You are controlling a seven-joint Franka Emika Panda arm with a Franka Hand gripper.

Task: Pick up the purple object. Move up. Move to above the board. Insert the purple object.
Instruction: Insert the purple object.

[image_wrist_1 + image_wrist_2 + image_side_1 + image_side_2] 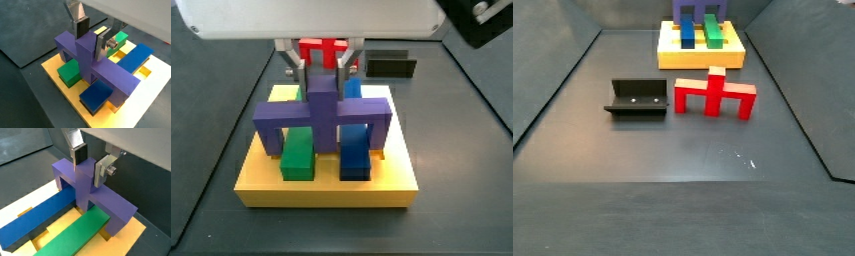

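One gripper (91,162) pinches the stem of the one purple piece (90,190), its silver fingers (81,26) pressed on either side. Directly below the gripper sits the one yellow board (329,183), carrying one green bar (297,155) and one blue bar (354,152); the purple crossbar spans both bars, its legs reaching down at the board's sides. Well away from the gripper on the dark surface (687,150) stand one red piece (715,95) and one black fixture (637,98) side by side.
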